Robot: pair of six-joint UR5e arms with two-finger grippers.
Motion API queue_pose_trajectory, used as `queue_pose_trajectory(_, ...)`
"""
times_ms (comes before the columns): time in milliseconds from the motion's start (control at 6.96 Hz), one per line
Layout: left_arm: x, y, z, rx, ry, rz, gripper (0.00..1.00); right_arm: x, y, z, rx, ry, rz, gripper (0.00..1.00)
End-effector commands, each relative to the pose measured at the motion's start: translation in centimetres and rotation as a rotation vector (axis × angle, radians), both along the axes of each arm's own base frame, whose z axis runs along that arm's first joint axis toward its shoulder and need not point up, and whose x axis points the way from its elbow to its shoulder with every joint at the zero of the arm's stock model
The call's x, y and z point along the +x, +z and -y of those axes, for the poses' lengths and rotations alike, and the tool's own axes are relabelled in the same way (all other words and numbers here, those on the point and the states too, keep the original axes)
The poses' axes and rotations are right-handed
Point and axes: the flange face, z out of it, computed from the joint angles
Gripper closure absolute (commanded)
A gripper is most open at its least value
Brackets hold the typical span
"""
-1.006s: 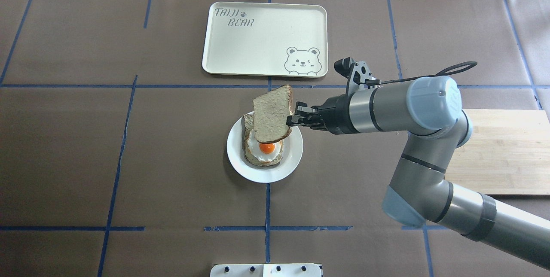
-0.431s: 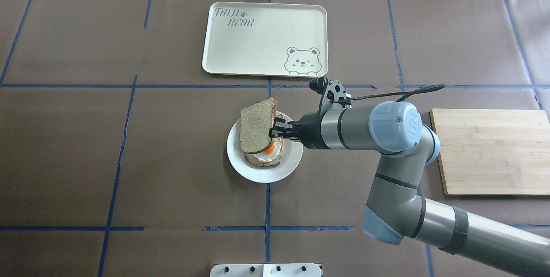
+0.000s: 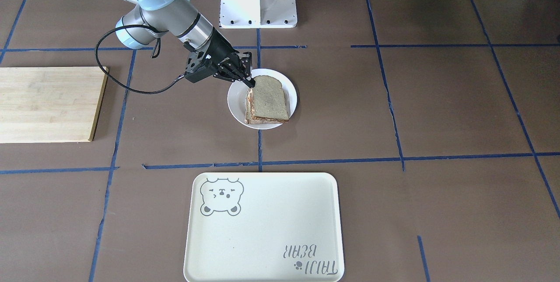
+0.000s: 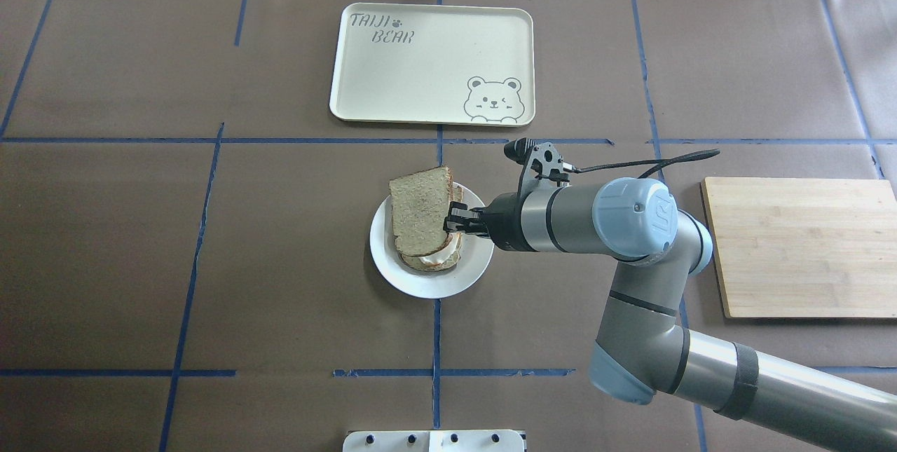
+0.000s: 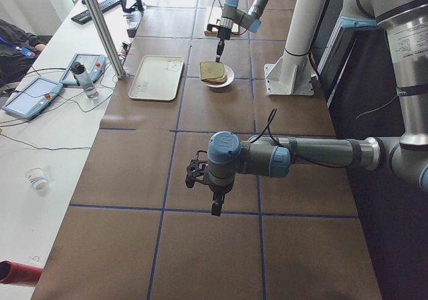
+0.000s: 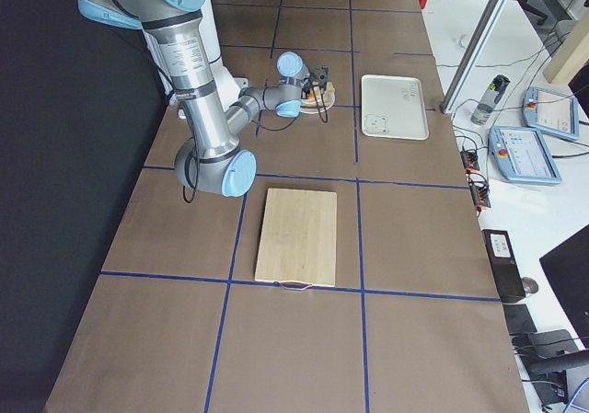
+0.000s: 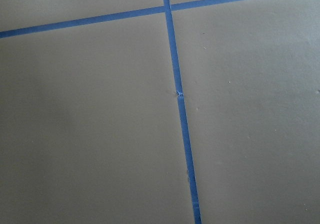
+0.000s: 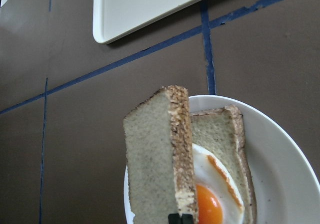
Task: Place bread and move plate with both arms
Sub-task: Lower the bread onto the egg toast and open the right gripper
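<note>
Bench [image 4: 210, 263]: matte brown sheet, gridded with blue tape.
Right arm [image 4: 581, 221]: silver-grey tube with pale blue caps, reaching over the plate.
Left arm [image 5: 301, 156]: stretched low over bare bench, well apart from the plate. Cannot tell whether the left jaws are spread or pressed together.
Cutting board [image 4: 806, 249]: pale wood, rectangular, lying flat.
Tray [image 4: 420, 66]: cream, rounded corners, bear drawing.
Plate [image 4: 420, 284]: round, glossy white.
Bread [image 4: 419, 210]: rough pale crumb, dark crust. It is tilted over the plate above the egg slice, far end past the rim. The right jaws pinch its right edge.
Egg slice [image 8: 220, 134]: flat on the plate, glossy orange yolk [image 8: 207, 206].
</note>
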Motion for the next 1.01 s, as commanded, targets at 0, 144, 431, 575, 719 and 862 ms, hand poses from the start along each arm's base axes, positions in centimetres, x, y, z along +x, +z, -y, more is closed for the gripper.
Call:
queue_pose_trajectory(0,0.0,-0.1,0.1,0.002,0.0,0.0,0.0,0.1,1.1,-0.3,-0.01,-0.003,-0.013,0.96)
queue_pose_trajectory(144,0.0,-0.1,0.1,0.002,0.0,0.0,0.0,-0.1,1.2,-0.4,-0.015,-0.004,-0.014,0.75)
queue_pose_trajectory(431,0.0,-0.1,0.1,0.003,0.0,0.0,0.0,0.5,1.9,-0.5,-0.014,-0.011,-0.028,0.0)
queue_pose_trajectory(575,0.1,-0.2,0.2,0.005,0.002,0.0,0.0,1.3,2.7,0.7,-0.026,-0.008,-0.049,0.0)
queue_pose_trajectory(719,0.1,-0.3,0.4,0.008,0.002,0.0,0.0,4.7,4.4,4.0,-0.069,-0.041,-0.096,0.0)
queue_pose_trajectory(862,0.1,-0.4,0.4,0.009,0.003,0.0,0.0,8.2,5.4,7.5,-0.11,-0.087,-0.162,0.0)
